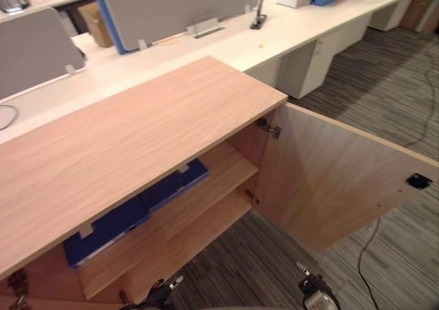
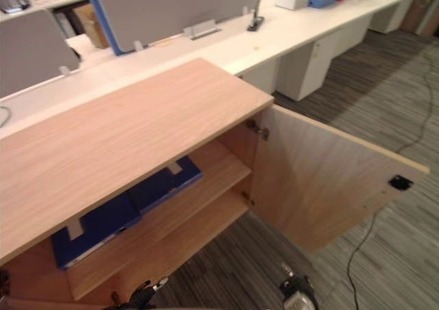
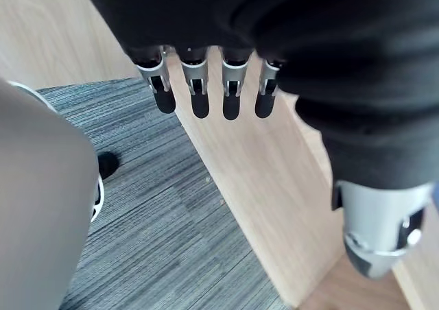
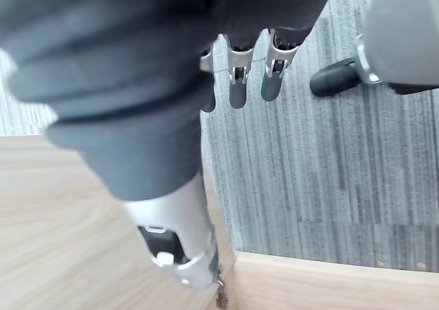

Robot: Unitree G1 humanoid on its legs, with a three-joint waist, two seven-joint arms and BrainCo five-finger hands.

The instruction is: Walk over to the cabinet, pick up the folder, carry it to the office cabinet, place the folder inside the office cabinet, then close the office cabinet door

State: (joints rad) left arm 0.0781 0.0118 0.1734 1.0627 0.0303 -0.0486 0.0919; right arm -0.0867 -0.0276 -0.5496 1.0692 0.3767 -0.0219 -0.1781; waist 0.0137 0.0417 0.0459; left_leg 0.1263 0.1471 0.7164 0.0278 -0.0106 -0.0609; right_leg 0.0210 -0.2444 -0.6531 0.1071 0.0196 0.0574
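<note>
On the upper shelf (image 1: 226,162) inside the office cabinet (image 1: 123,145) the blue folder (image 1: 137,210) already lies flat, the left hand (image 3: 197,97) and right hand (image 4: 236,90) hang empty and uncurled, so only swinging the open door (image 1: 329,180) shut appears left

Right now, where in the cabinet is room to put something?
The shelf is bare right of the blue folders, toward the open door. The bottom board and the cabinet top are bare too. Crowded: the shelf's left, where folders lie.
</note>
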